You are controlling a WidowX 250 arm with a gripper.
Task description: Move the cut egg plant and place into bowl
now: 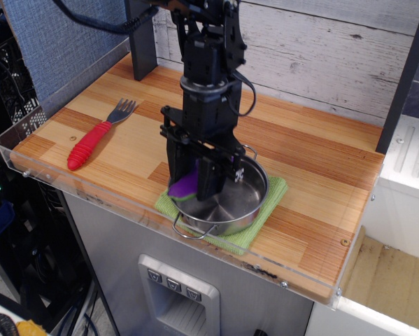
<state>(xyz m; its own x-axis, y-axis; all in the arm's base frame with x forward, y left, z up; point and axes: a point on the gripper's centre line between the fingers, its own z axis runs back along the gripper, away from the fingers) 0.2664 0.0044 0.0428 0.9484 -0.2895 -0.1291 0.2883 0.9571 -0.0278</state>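
My gripper [193,187] hangs from the black arm, its fingers reaching down into the left part of the bowl [250,198], a shiny steel pan with wire loop handles. The fingers are shut on the cut egg plant [185,185], whose purple body and green end show between them just inside the bowl's left rim. I cannot tell whether the egg plant touches the bowl's bottom. The arm hides much of the bowl's far left side.
The bowl rests on a green cloth [272,203] near the front edge of the wooden counter. A red-handled fork [94,138] lies at the left. A clear plastic lip [90,196] runs along the front, and a plank wall stands behind.
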